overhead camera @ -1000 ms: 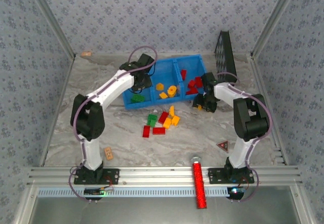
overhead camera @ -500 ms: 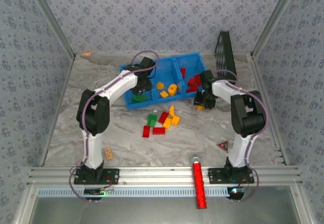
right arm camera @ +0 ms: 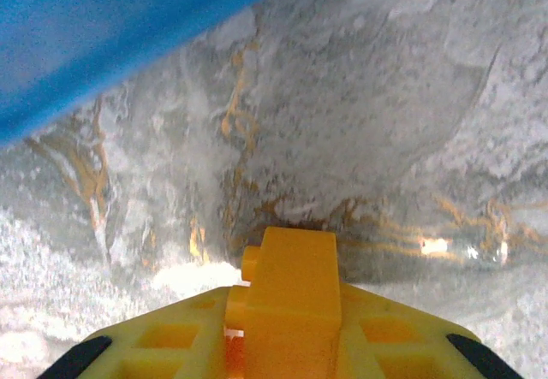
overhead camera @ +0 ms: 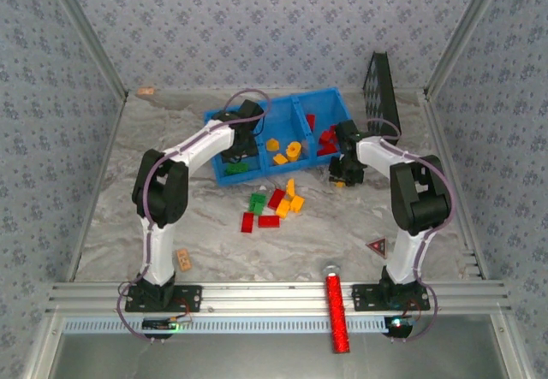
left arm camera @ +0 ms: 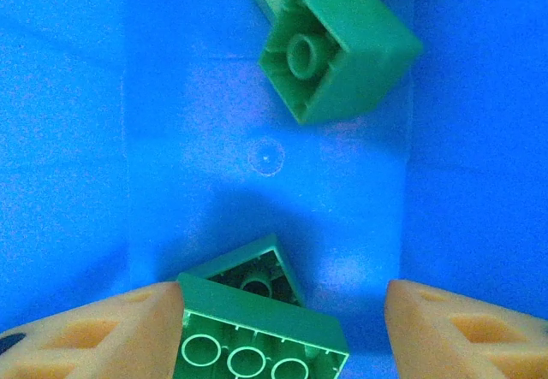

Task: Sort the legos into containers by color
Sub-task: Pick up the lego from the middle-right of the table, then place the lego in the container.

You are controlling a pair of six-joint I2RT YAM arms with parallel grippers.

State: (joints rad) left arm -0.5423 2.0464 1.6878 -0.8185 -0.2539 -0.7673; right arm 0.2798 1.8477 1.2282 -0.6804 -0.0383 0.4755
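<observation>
While the marbled table (overhead camera: 128, 191) sits just as it did a second ago and the blue tray (overhead camera: 317, 98) near its far edge has moved only slightly, both arms have shifted. The left arm has folded in and lowered, so the left gripper (overhead camera: 238, 148) is now down inside the tray's left compartment (overhead camera: 224, 174). The right gripper (overhead camera: 342, 172) has eased a little closer to the tray's near right corner, low over the table. From the left wrist, the left gripper (left arm camera: 284, 298) stands spread wide. One finger touches a green brick (left arm camera: 257, 336) lying on the blue floor near the other green ones (left arm camera: 338, 54), and the other finger is well apart from it. I judge that brick released, so one more green is sorted. The right wrist view has the right gripper (right arm camera: 287, 302) clenched on an orange-yellow brick (right arm camera: 291, 263) just above the marble, with the tray wall (right arm camera: 103, 28) beside it. Its likely home is the middle compartment (overhead camera: 287, 167), where the orange-yellow ones lie. A mixed pile (overhead camera: 274, 204) waits mid-table, so plenty is left.
</observation>
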